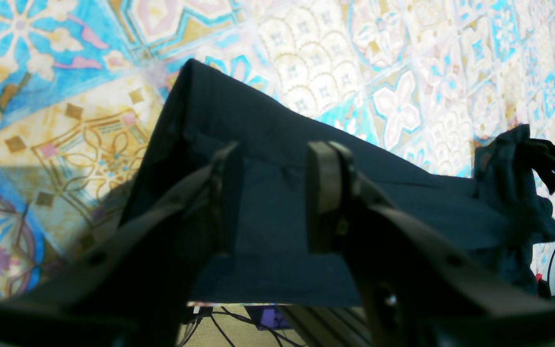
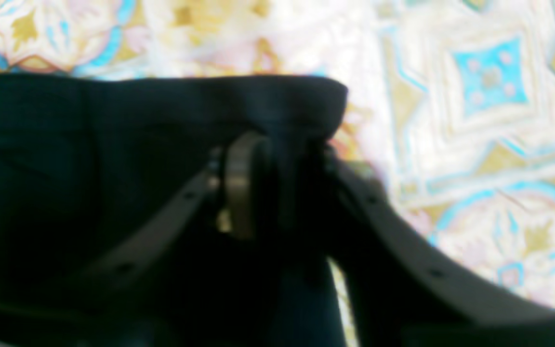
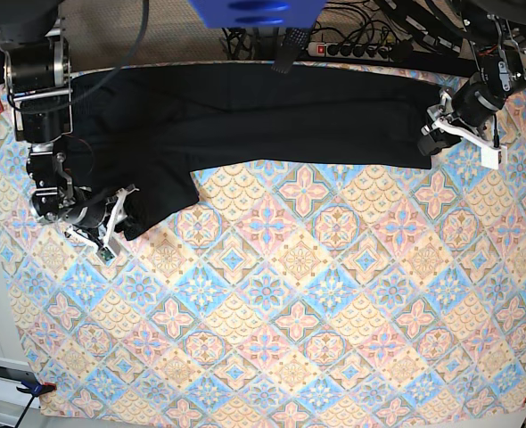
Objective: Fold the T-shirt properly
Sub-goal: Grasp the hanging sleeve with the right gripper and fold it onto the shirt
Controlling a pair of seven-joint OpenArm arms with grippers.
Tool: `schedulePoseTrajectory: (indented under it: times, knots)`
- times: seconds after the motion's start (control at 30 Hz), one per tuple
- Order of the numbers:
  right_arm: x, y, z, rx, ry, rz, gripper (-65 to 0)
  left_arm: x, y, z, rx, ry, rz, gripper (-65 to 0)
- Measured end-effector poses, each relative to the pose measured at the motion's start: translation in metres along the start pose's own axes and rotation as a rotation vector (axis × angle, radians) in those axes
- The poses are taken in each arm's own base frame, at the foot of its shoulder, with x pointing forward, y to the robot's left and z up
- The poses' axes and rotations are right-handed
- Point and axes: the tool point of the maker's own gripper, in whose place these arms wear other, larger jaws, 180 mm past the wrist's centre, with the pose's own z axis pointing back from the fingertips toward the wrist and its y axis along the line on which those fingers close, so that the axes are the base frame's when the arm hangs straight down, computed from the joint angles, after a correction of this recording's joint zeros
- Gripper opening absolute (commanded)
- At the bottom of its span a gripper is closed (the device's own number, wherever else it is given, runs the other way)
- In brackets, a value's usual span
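The black T-shirt (image 3: 263,116) lies stretched in a long band along the far edge of the table, with one part hanging down at the left. My right gripper (image 3: 120,214) is at that lower left part. In the right wrist view its jaws (image 2: 280,188) stand narrow, with the T-shirt (image 2: 89,144) hem between them, not yet pinched as they close. My left gripper (image 3: 434,134) is at the shirt's right end. In the left wrist view it (image 1: 277,193) is open, and the T-shirt (image 1: 268,130) lies flat between and under its fingers. The right gripper (image 1: 554,164) shows at that view's right edge with bunched cloth.
The colourful patterned tablecloth (image 3: 290,294) covers the whole table. A power strip and cables (image 3: 352,49) run behind the far edge. A blue object (image 3: 254,11) hangs over the top middle. The arm bases stand at the far left and far right corners.
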Motion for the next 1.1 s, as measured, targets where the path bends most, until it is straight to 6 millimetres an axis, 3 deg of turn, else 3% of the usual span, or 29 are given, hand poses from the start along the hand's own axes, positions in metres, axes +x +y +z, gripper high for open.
schedulePoseTrajectory:
  times: [0.2, 0.4, 0.53, 0.7, 0.97, 1.1]
  knots:
    - [0.002, 0.003, -0.001, 0.008, 0.0, 0.02, -65.0, 0.0, 0.0, 0.0, 0.0, 0.0, 0.0, -43.4]
    - [0.005, 0.003, 0.01, -0.007, -0.011, 0.044, -64.7, 0.0, -0.001, 0.0, -0.003, 0.0, -0.003, -43.4]
    - [-0.011, -0.009, 0.039, -0.085, 0.021, 0.033, -64.7, 0.0, 0.0, 0.0, -0.001, 0.0, -0.005, -43.4]
    - [-0.004, -0.021, 0.084, -0.196, -0.023, 0.046, -64.7, 0.001, -0.001, 0.0, -0.004, 0.0, -0.006, -43.4]
    - [-0.043, -0.012, 0.152, -0.336, 0.069, 0.092, -64.7, 0.001, -0.001, -0.001, -0.002, -0.002, -0.007, -43.4]
    - [-0.054, 0.009, 0.176, -0.348, 0.085, 0.136, -64.7, 0.002, -0.001, -0.001, -0.002, -0.002, -0.009, -43.4]
